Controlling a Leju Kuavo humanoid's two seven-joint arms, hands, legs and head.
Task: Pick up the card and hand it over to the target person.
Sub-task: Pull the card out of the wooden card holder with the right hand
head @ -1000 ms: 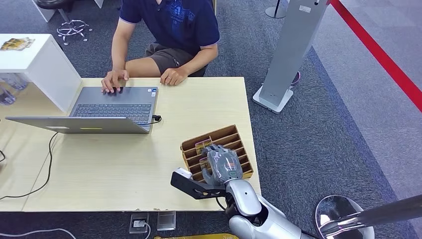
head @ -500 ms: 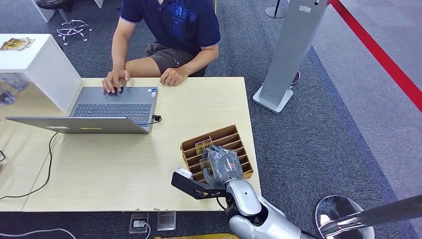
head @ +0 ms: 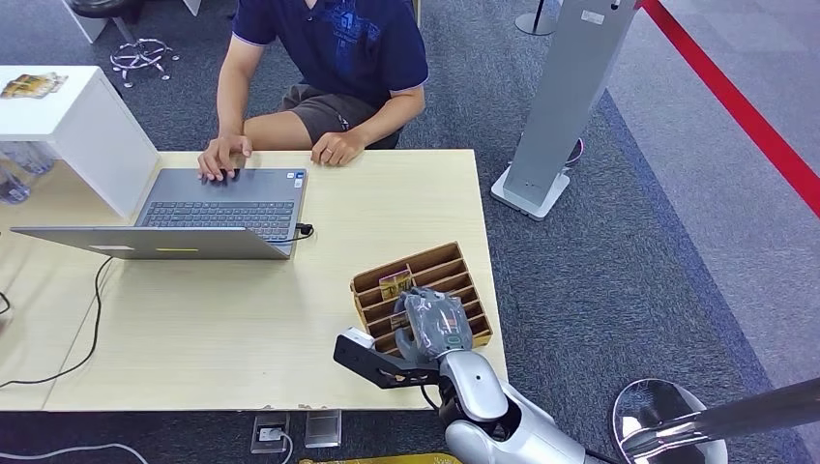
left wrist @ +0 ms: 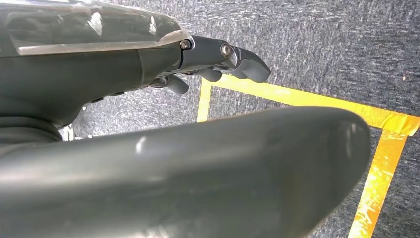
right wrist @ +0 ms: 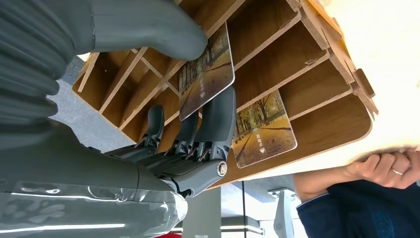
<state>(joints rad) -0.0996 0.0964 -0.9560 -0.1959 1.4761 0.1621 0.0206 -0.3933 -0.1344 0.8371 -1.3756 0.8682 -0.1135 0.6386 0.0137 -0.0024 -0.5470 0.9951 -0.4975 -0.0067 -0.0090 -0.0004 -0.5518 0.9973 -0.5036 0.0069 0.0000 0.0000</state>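
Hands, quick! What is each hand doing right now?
Left hand: fingers curled in, holding nothing.
Right hand: pinching a card in the wooden holder.

My right hand (right wrist: 163, 124) is pinching a card (right wrist: 205, 74), thumb on one face, fingers (right wrist: 218, 119) on the other, silver forearm reaching in from below. My left hand (left wrist: 218, 59) hangs low, fingers curled, holding nothing.

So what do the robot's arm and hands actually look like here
The right arm is a glossy silver shell, with a black bracket at the wrist. The right robot hand is dark grey with a ribbed grey cover, a thick smooth thumb and darker jointed fingers with a visible screw. The left robot hand has the same dark grey build.
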